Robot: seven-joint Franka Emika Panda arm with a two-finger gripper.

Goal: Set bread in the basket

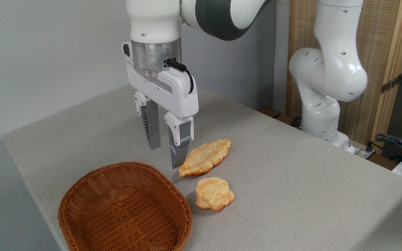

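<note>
The bread, a small thick golden bun with a lumpy edge, lies on the grey table just right of the basket. The basket is brown woven wicker, shallow, with nothing inside, at the front left. My gripper hangs above the table behind the basket's far rim and up-left of the bun, fingers pointing down. It is open, with a gap and nothing between the fingers.
A longer, flat, leaf-shaped braided loaf lies just right of my fingertips, behind the bun. The arm's white base stands at the back right. Cables lie at the far right edge. The table's left edge runs close to the basket.
</note>
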